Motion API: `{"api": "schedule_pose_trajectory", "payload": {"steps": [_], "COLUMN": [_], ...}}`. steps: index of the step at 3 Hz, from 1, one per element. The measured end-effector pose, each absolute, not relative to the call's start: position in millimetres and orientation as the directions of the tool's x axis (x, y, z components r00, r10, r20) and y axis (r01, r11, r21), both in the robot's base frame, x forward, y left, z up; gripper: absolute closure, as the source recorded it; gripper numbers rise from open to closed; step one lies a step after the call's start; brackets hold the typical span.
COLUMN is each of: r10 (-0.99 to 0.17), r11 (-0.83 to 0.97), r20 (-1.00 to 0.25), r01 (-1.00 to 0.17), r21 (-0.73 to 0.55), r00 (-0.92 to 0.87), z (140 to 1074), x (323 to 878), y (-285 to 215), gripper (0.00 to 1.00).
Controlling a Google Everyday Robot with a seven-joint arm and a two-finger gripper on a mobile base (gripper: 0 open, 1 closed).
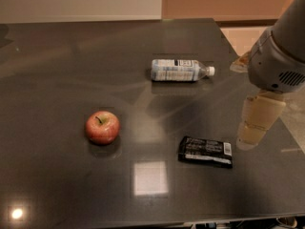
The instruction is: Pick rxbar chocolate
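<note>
The rxbar chocolate [205, 151] is a flat black wrapped bar with white lettering and a white barcode patch at its right end. It lies flat on the dark table [57, 70], right of the middle and towards the front. My gripper [251, 136] hangs from the grey arm [279, 56] at the right side of the view. It is just right of the bar's barcode end, apart from the bar and holding nothing that I can see.
A clear water bottle [180, 70] with a pale label lies on its side behind the bar, cap to the right. A red apple [102, 127] stands left of the bar. The table's right edge runs close behind the arm.
</note>
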State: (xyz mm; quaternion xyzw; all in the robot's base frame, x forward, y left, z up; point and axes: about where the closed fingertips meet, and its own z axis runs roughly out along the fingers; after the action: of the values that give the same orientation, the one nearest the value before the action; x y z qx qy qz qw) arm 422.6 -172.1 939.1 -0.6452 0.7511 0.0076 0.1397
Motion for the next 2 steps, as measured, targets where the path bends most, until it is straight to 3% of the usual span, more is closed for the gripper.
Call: {"api": "schedule_pose_trajectory", "payload": {"steps": [2], "r10": [-0.97], "r11": [0.096], "r20": [-0.233], "r01": [-0.988], "r21": [-0.124], "r00": [-0.065], "z": [891.0], "x": [402.4], "y": [-145.9], "gripper": [0.0]}}
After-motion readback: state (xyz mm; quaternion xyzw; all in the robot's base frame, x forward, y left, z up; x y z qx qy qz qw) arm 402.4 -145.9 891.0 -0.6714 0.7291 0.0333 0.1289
